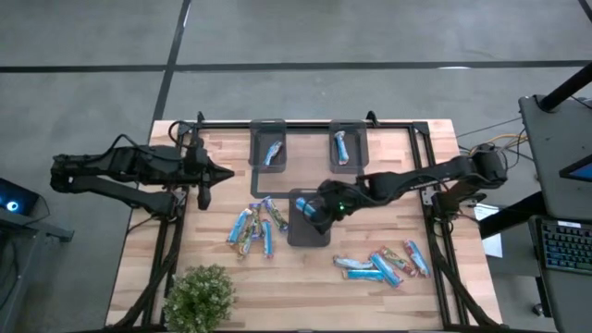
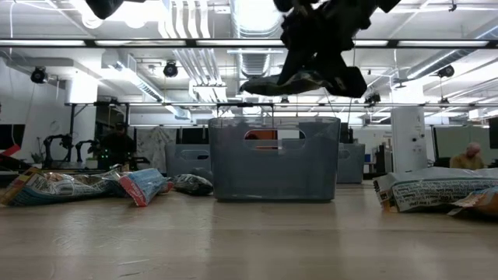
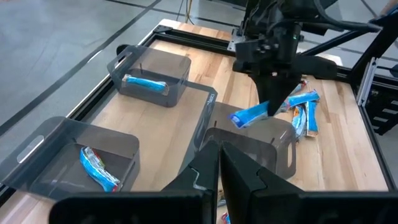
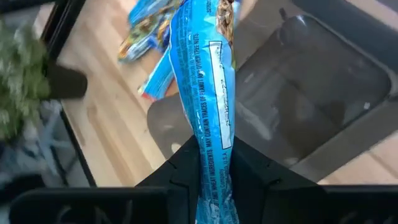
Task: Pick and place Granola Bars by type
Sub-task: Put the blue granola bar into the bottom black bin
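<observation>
Overhead, three trays, one held bar

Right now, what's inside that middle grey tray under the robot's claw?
The middle tray looks empty. The right gripper holds a blue granola bar above it; the arm covers part of the tray floor.

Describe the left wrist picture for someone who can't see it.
The right arm's fingers pinch a light-blue granola bar above an empty grey tray. Two other trays each hold one bar, and loose bars lie on the wooden table.
</observation>
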Tool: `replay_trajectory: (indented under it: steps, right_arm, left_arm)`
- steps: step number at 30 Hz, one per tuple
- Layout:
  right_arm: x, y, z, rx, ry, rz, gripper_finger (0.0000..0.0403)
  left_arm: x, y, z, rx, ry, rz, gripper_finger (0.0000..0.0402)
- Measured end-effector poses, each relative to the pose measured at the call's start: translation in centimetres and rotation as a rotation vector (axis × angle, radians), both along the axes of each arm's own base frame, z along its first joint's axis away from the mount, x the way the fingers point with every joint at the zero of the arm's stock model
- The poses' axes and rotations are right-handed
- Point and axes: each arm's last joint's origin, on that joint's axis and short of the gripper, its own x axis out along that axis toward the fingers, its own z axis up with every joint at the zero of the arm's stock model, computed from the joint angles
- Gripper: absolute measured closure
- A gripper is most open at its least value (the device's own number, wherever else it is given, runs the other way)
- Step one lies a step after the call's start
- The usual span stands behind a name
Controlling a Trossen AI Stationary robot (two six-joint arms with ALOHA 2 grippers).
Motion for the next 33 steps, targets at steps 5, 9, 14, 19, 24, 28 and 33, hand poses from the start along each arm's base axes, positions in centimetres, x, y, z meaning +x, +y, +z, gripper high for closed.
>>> replay_trajectory:
  steps: [5, 9, 14, 19, 24, 28, 33]
  right_arm:
    - [0.41, -0.33, 0.09, 0.090, -0.020, -0.111, 0.0340]
    - [0.47, -0.40, 0.08, 0.145, -0.015, -0.196, 0.0340]
    - [0.49, -0.50, -0.02, 0.207, -0.007, -0.324, 0.0340]
    - [0.49, -0.79, -0.03, 0.237, -0.023, -0.493, 0.0340]
    - [0.47, -0.89, -0.08, 0.276, -0.034, -0.598, 0.0340]
    - [0.50, -0.85, -0.04, 0.271, -0.056, -0.641, 0.0339]
    - [0.56, -0.89, -0.44, 0.277, -0.091, -0.653, 0.0339]
  left_arm:
    - [0.15, 0.00, -0.06, 0.002, 0.006, 0.002, 0.0401]
    - [0.16, 0.03, -0.06, 0.009, 0.006, 0.016, 0.0401]
    - [0.15, 0.11, -0.05, 0.021, 0.005, 0.042, 0.0401]
    - [0.14, 0.14, -0.05, 0.025, 0.005, 0.050, 0.0401]
    - [0.12, 0.19, -0.03, 0.033, 0.003, 0.066, 0.0401]
    - [0.12, 0.20, -0.03, 0.034, 0.003, 0.071, 0.0401]
    - [0.12, 0.21, -0.03, 0.035, 0.003, 0.071, 0.0401]
